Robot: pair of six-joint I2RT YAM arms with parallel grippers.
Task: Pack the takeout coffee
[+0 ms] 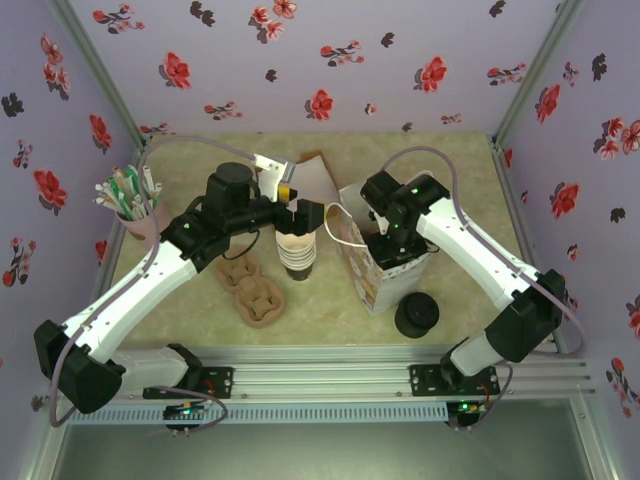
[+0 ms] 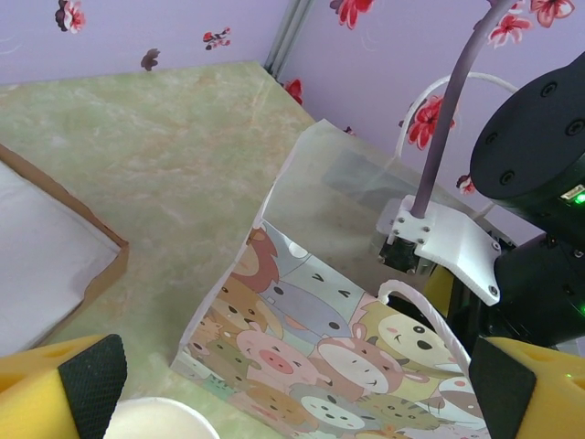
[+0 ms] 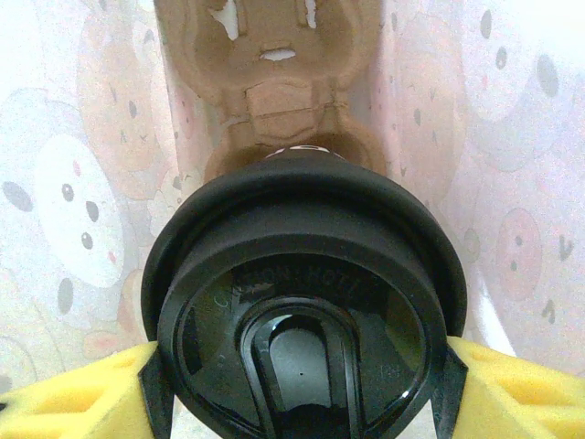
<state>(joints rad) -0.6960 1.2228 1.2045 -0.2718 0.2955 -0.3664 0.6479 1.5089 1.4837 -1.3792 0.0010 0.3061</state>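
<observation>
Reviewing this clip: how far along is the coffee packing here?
Done: the takeout coffee is lidded, and a cardboard carrier lies at the bottom of the bag. In hand: the right gripper clamps the coffee at its lid inside the bag, above the carrier. Left: likely seating it, letting go and pulling the arm out. The left gripper hangs open by the stack of cups.

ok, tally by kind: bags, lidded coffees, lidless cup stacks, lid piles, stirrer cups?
cartoon bag: 1
takeout coffee, lidded: 1
stack of lidless cups: 1
pile of black lids: 1
cup of stirrers: 1
Total: 5
</observation>
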